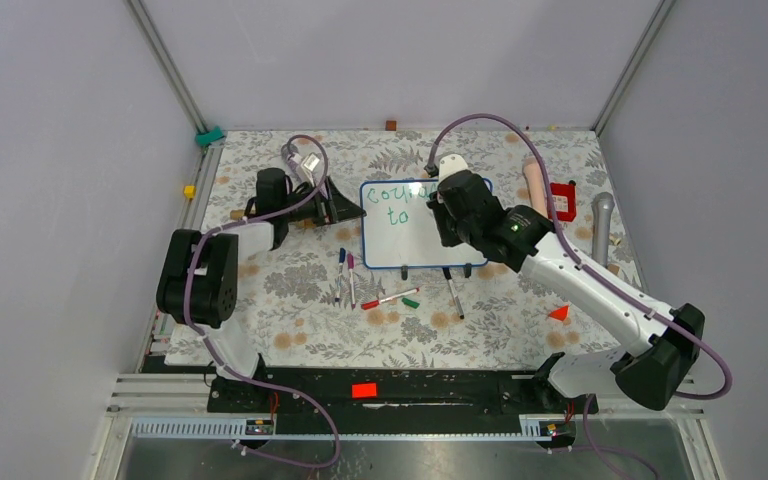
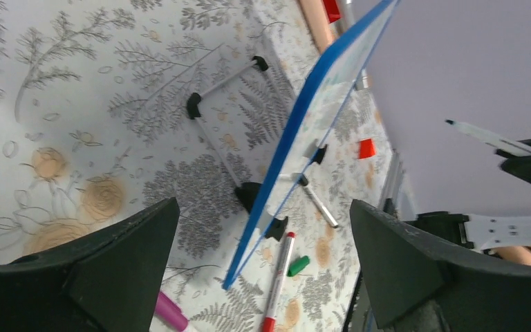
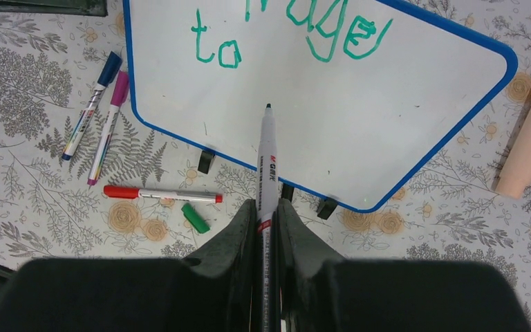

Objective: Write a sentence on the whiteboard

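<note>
The whiteboard (image 1: 412, 250) stands tilted on black clip feet at mid-table. Green words of the sentence (image 1: 394, 194) sit at its upper left. In the right wrist view I read "to" (image 3: 216, 50) and, above it, the cut-off end of a word. My right gripper (image 3: 267, 207) hovers over the board (image 3: 401, 104), shut on a white marker (image 3: 267, 155). The marker's dark tip points at bare white below the writing. My left gripper (image 1: 343, 206) stands wide open beside the board's left edge. The left wrist view shows that blue edge (image 2: 297, 138) ahead of the spread fingers (image 2: 110, 263), with nothing held.
Loose on the floral cloth lie a red marker (image 3: 162, 195), a green cap (image 3: 195, 217), blue (image 3: 91, 107) and purple (image 3: 108, 124) markers, and a black-tipped pen (image 1: 455, 297). At the right are a peach cylinder (image 1: 535, 185), a red object (image 1: 562, 200) and a grey cylinder (image 1: 601, 225).
</note>
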Controlling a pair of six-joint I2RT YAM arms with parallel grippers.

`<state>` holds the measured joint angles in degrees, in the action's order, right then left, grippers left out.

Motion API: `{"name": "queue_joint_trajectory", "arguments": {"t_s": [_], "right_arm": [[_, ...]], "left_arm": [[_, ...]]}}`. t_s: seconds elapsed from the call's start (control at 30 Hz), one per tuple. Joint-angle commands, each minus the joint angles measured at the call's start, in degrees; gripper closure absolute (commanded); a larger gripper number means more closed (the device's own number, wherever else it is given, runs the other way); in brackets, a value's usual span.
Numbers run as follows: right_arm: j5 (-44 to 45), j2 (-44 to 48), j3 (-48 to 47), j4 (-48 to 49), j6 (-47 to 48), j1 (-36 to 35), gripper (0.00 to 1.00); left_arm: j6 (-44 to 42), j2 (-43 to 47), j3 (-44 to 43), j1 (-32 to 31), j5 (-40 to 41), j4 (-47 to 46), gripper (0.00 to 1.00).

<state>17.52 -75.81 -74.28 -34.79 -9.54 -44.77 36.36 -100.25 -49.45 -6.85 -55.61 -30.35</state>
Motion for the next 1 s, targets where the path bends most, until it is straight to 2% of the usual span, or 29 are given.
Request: {"name": "queue_joint_trajectory", "arguments": {"t_s": [0.0,0.07,0.1,0.17,0.2,0.27,0.37,0.5,0.97], "right_arm": [[1.1,-1.2,-3.2,1.4,1.0,0.5,1.0],[0.8,-1.8,-3.3,1.5,0.8,0.6,1.0],[0.6,-1.9,-3.3,1.4,0.8,0.6,1.0],[0.4,-2.3,-3.3,1.5,0.7,0.6,1.0],[0.3,-2.5,-3.2,1.5,0.7,0.7,1.0],[-0.1,-2.8,-3.1,1.9,0.7,0.6,1.0],[-0.8,-3.1,-2.6,2.7,0.7,0.6,1.0],[-1.6,-3.7,-2.8,3.2,0.7,0.6,1.0],[-1.5,-2.4,0.1,4.7,-0.3,0.6,1.0]], "left_arm": [[-15.1,0.5,-9.3,-0.5,2.7,19.4,0.03],[-14.7,-0.7,-10.2,-0.5,0.9,18.0,0.02],[-12.5,-1.2,-8.9,-0.5,-0.8,12.1,0.02],[-3.4,-2.5,-4.2,-0.5,-4.2,-7.5,0.03],[1.9,-3.5,-1.6,-0.4,-4.9,-21.7,0.05],[7.4,-6.2,0.3,-0.4,-7.3,-34.7,0.1],[7.0,-9.0,-2.0,-0.4,-11.4,-36.9,0.15],[8.7,-10.6,-2.5,-0.4,-13.6,-44.6,0.21],[4.6,-10.6,-3.4,-1.4,-13.7,-36.8,0.23]]}}
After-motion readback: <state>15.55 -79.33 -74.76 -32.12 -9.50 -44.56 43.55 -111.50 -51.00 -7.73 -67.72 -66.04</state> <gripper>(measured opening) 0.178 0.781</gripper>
